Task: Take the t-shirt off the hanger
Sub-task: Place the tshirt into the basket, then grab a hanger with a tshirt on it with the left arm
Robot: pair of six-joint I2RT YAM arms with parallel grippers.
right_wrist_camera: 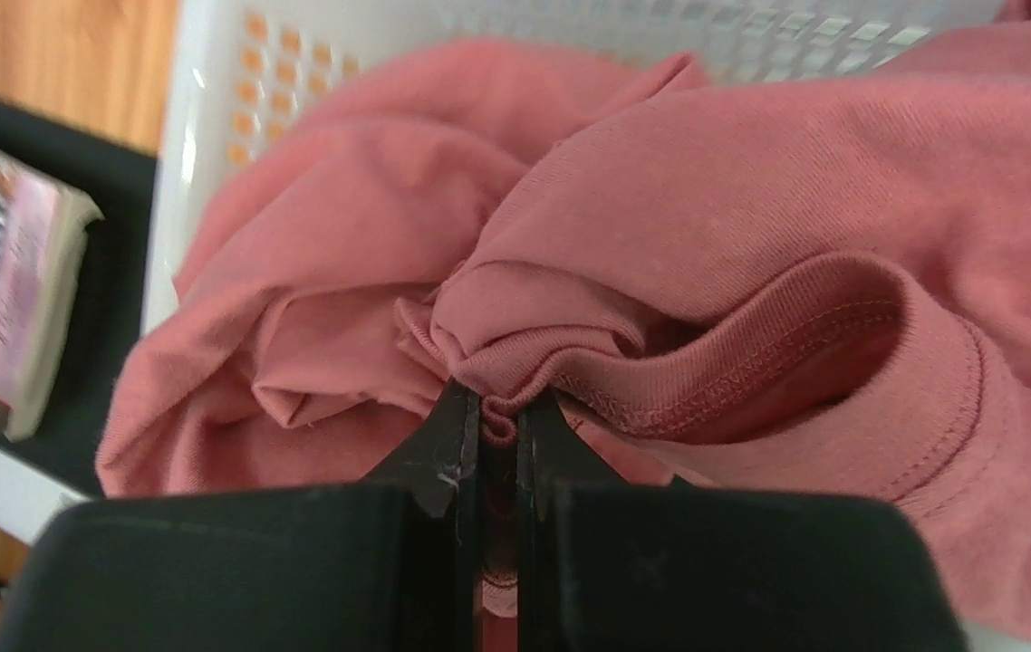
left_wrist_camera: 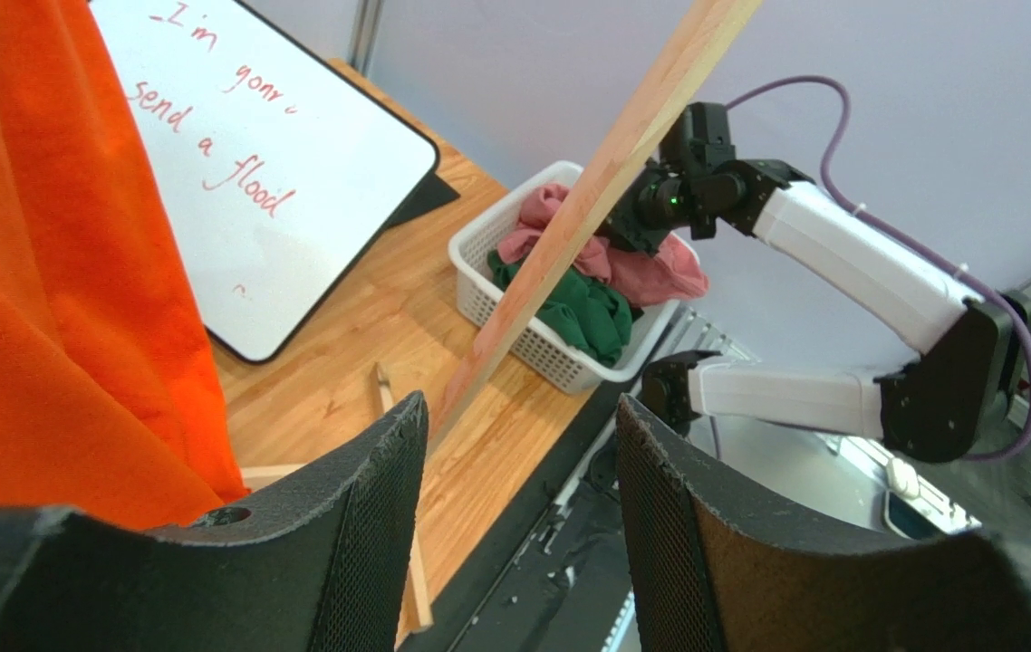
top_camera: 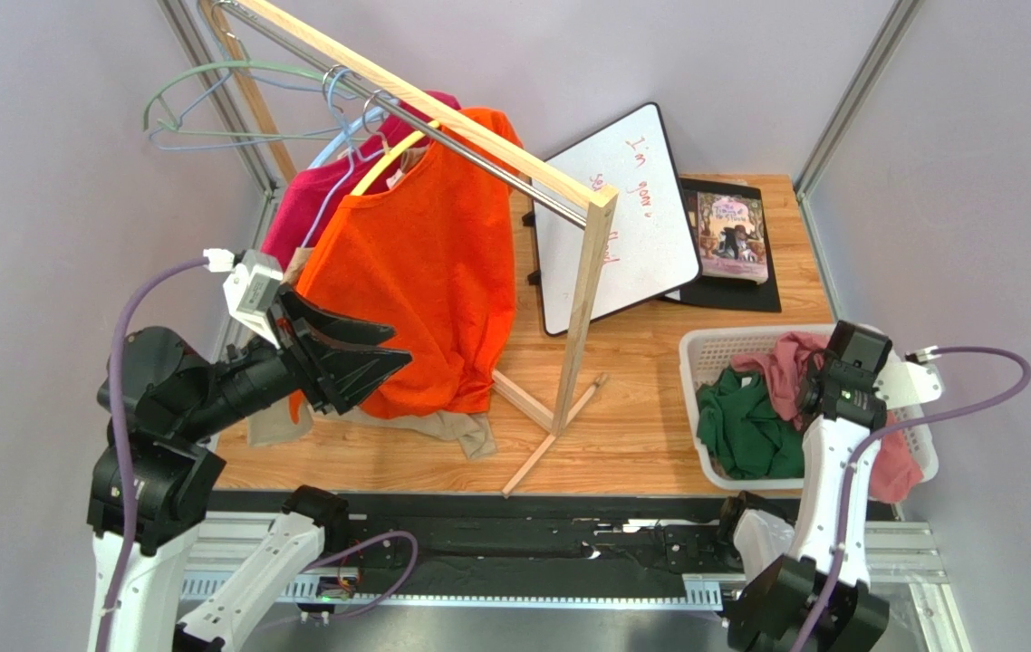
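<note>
Orange t-shirt (top_camera: 433, 272) hangs on hanger (top_camera: 385, 160); your left claw (top_camera: 399, 345) gapes beside it, right claw (right_wrist_camera: 498, 408) pinches pink garment (right_wrist_camera: 753, 204).

The whiteboard (left_wrist_camera: 276, 150) carries red handwriting in three slanting lines: "I'm gonn" at the top (the rest of that line cannot be made out), "send a" below it and "flood" under that. Just beside the whiteboard, the book (top_camera: 731, 238) has a picture cover whose title is too small to read.

Bright, even light with soft shadows; the right tool (right_wrist_camera: 497, 408) seems blurred close up, and the whiteboard (top_camera: 616, 224) shows mild glare
</note>
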